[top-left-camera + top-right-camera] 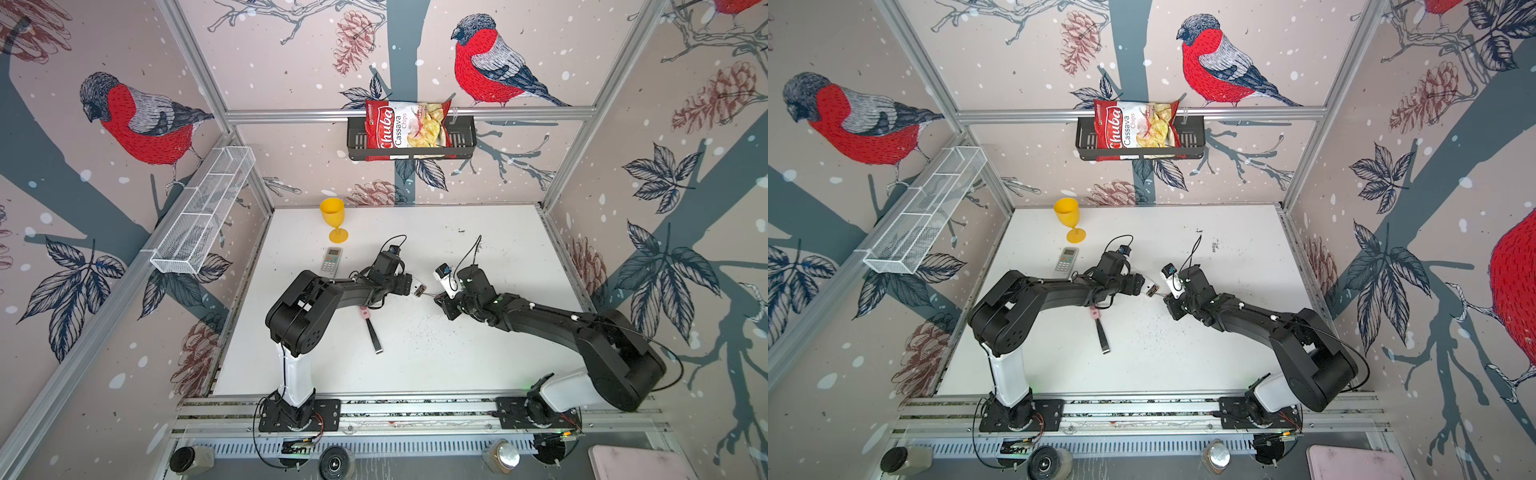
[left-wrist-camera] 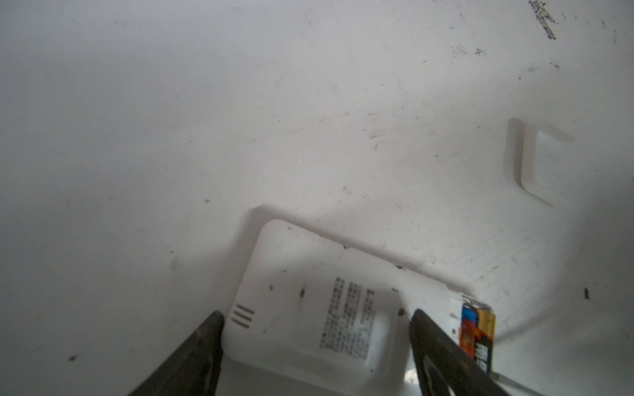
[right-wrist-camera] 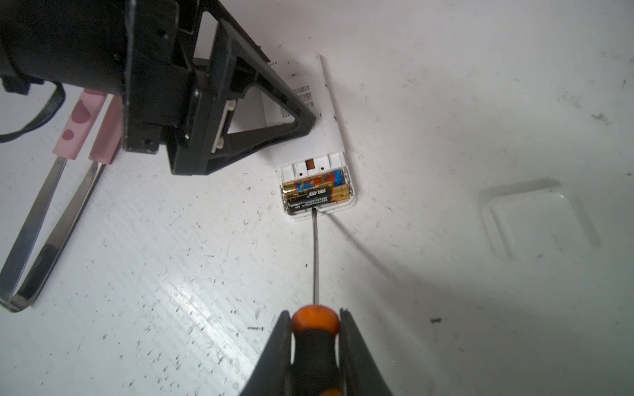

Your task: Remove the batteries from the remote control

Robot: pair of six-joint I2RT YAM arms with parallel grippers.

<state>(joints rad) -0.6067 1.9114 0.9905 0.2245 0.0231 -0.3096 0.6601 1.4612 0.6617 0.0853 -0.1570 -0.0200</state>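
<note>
Your right tool (image 3: 315, 313) is clamped on the screwdriver (image 3: 315, 349). Straight ahead, its tip meets the batteries (image 3: 315, 192), which lie crosswise to the shaft in the remote control's (image 3: 332, 137) open bay. Your left tool (image 2: 315, 315) straddles the remote control with jaws wide; I cannot tell if it grips.

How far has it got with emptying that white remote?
Done: what looks like the flat white battery cover lies off on the table. In hand: the right gripper holds the orange-and-black screwdriver, tip at the dark gold-ended batteries; the open left gripper rests on the white remote. Left: both batteries are inside, not yet out.
</note>
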